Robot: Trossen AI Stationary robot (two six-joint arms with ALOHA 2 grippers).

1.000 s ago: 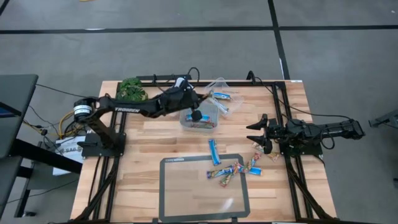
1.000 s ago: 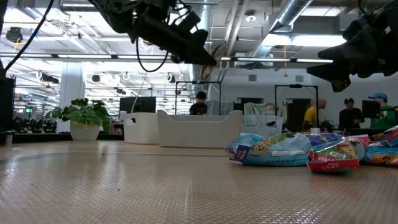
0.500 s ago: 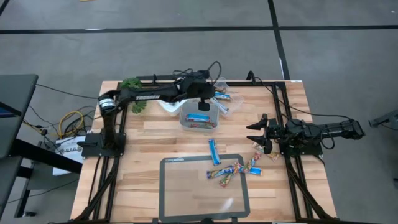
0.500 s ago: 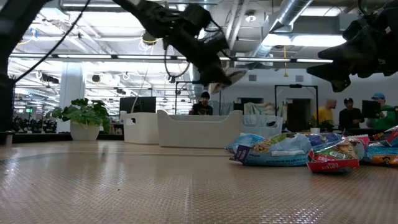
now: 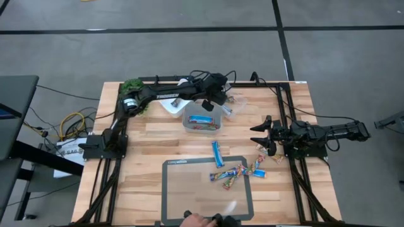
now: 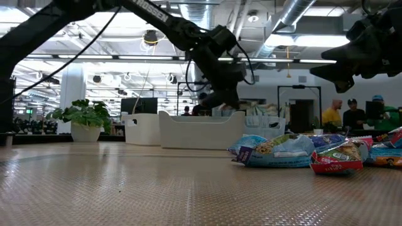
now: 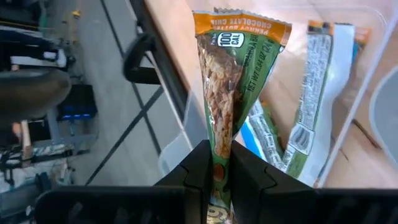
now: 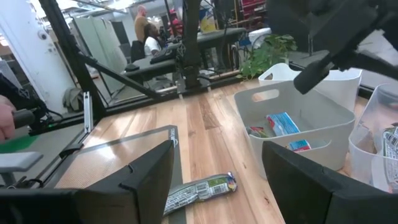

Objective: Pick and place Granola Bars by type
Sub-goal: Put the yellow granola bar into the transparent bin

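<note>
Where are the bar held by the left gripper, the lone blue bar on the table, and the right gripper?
Held granola bar (image 7: 225, 106), left wrist view, wrapper middle.
Lone blue bar (image 5: 217, 154), high view, middle.
Right gripper (image 5: 257, 137), high view, between fingertips.

Green-and-orange bar (image 7: 233, 93); blue bars (image 5: 217, 153)

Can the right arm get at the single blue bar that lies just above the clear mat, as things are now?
Probably yes. The right gripper waits open beside the blue bar, with only bare table between them. The left gripper is busy holding a green bar over the far tubs.
</note>
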